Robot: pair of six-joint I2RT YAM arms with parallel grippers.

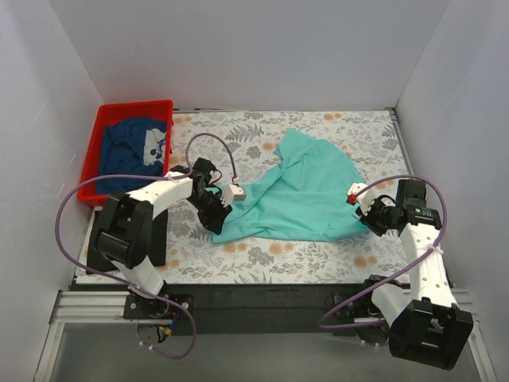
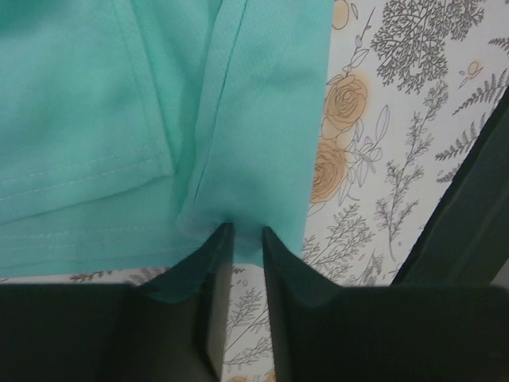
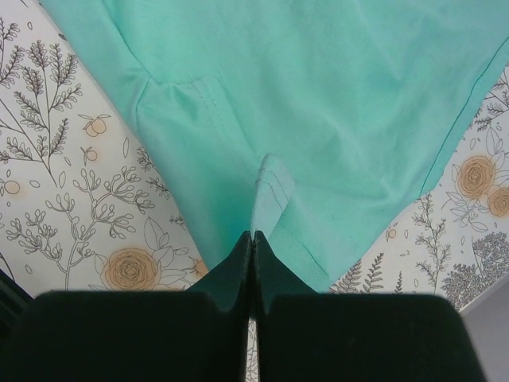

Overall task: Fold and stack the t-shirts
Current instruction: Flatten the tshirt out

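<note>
The teal t-shirt (image 1: 306,195) lies spread and rumpled on the floral cover, between my two grippers. My left gripper (image 1: 216,224) is closing at its lower left edge; in the left wrist view the cloth (image 2: 119,119) is not yet pinched between the narrowly parted tips of that gripper (image 2: 247,231). My right gripper (image 1: 359,208) is shut on a folded hem at the shirt's right edge, seen in the right wrist view (image 3: 253,233) with the shirt (image 3: 318,95) fanning out beyond. The navy t-shirt with white print (image 1: 131,151) lies bunched in the red bin. The black t-shirt lies folded at the left front of the table, partly under the left arm.
The red plastic bin (image 1: 135,106) stands at the back left corner of the table. The floral table cover (image 1: 238,131) shows around the shirt. White walls close in on three sides. The left arm's purple cable (image 1: 208,137) loops above the table.
</note>
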